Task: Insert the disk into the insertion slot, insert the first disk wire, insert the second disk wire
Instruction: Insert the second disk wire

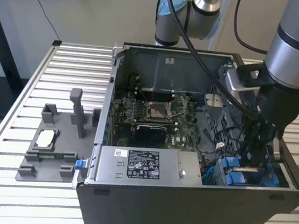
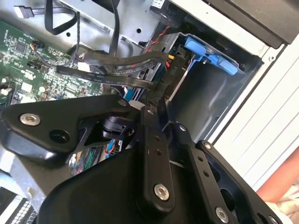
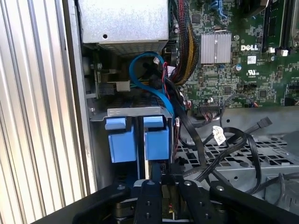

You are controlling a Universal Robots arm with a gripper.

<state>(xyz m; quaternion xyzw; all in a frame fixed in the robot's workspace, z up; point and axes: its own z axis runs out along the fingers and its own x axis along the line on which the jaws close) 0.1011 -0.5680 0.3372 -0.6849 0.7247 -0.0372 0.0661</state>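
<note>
Pincer (image 3: 156, 179) low in PC case (image 1: 192, 214), black cables (image 3: 219, 149) crowding blue-framed disk (image 3: 140, 140)

— What carries the work?

— A slatted aluminium table (image 1: 63, 59), ribs running across in the exterior view. I see the same ribs beside the case in both wrist views.

— What sits directly on it?

— The dark PC case (image 1: 182, 207), open-topped. Toward the exterior view's left, just beside the case, a grey fixture plate (image 1: 47, 157) with upright posts; a small silver square part (image 1: 46, 139) rests on that.
</note>
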